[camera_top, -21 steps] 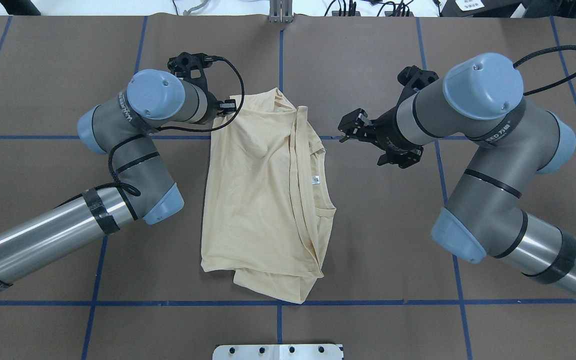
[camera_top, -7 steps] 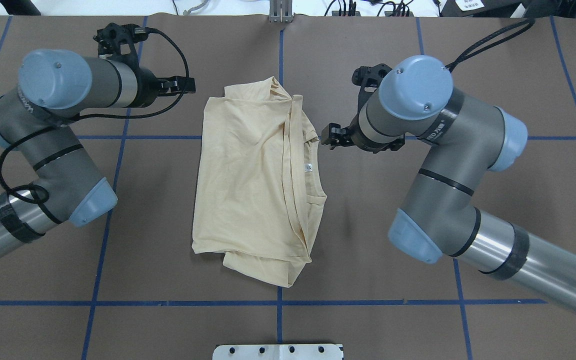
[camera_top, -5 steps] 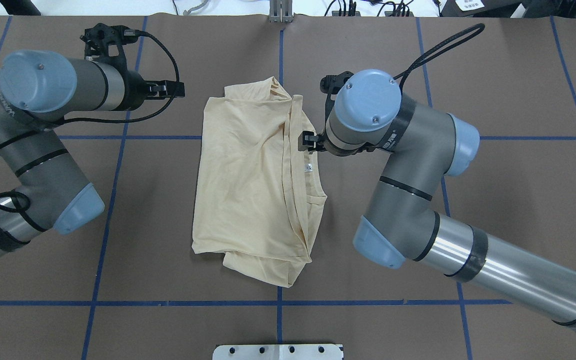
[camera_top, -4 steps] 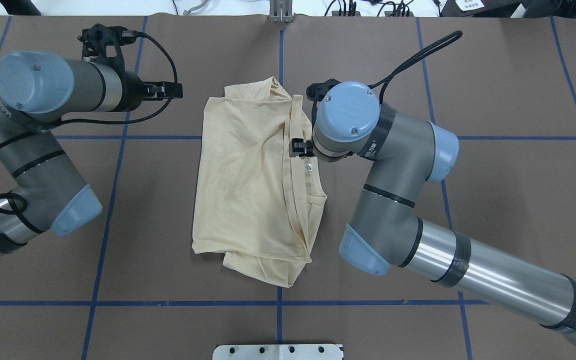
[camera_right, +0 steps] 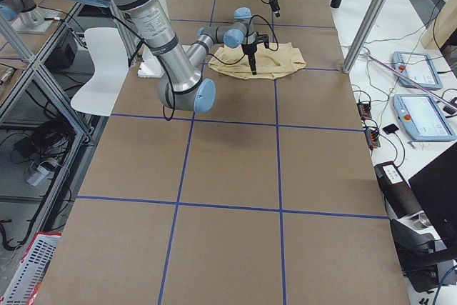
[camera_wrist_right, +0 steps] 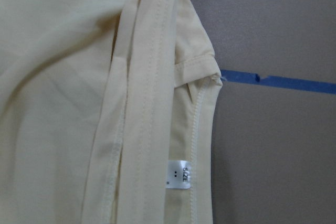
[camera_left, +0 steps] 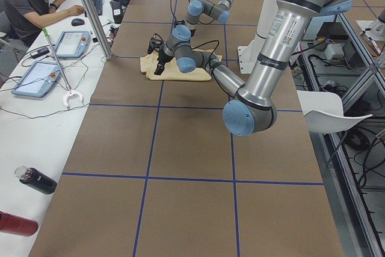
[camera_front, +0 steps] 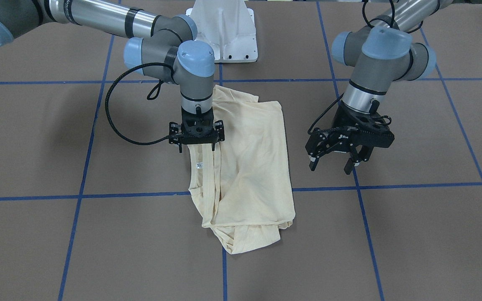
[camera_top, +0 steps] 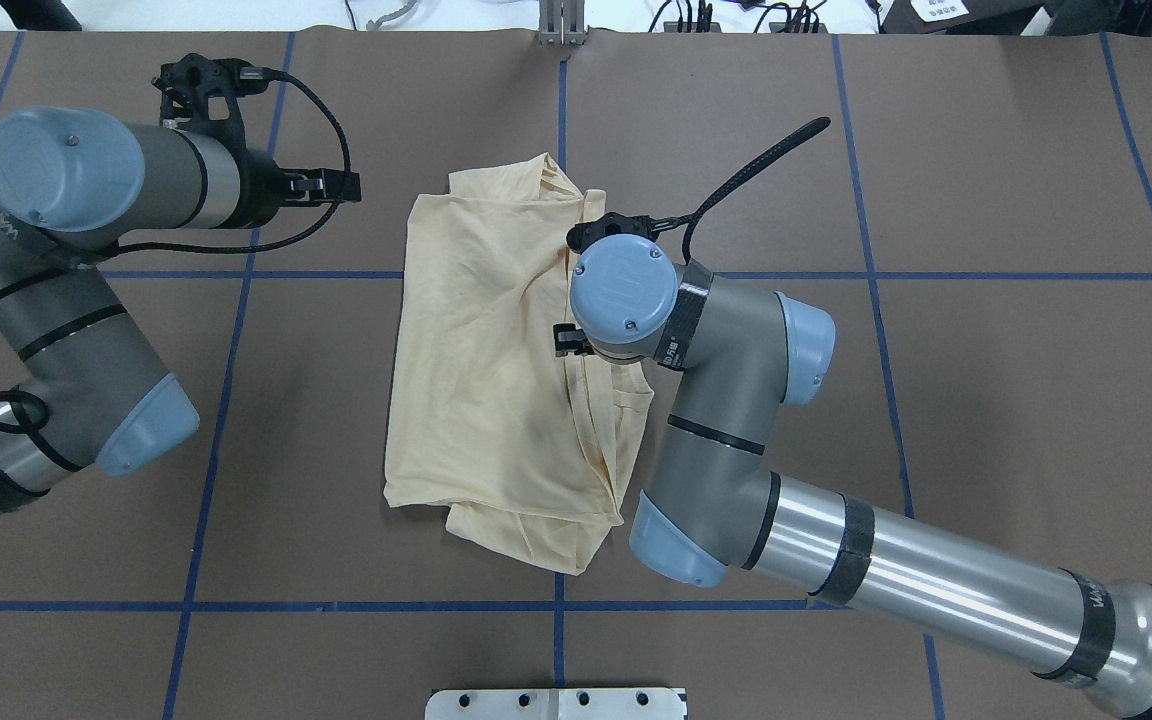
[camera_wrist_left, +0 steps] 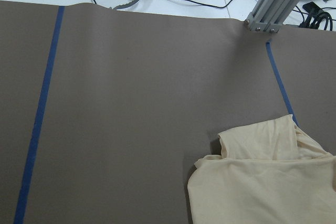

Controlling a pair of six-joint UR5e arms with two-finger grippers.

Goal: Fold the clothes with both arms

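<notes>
Cream shirt edge sits just below the right gripper, jaws spread and empty; left gripper, likewise spread, hangs well aside.

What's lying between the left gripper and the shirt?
Only bare brown table cover separates the left gripper from the shirt, clearest in the overhead view.

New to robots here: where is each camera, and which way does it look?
Front: across the table, facing the robot; right gripper over shirt, left gripper beside.
Overhead: behind the robot, looking down; left arm, right arm.
Left end: along the table; left arm nearest.
Right end: along the table; right arm nearest.
Left wrist: table, shirt corner; no robot parts.
Right wrist: close on shirt's label; no robot parts.
Shared: front and right wrist both show the label.
</notes>
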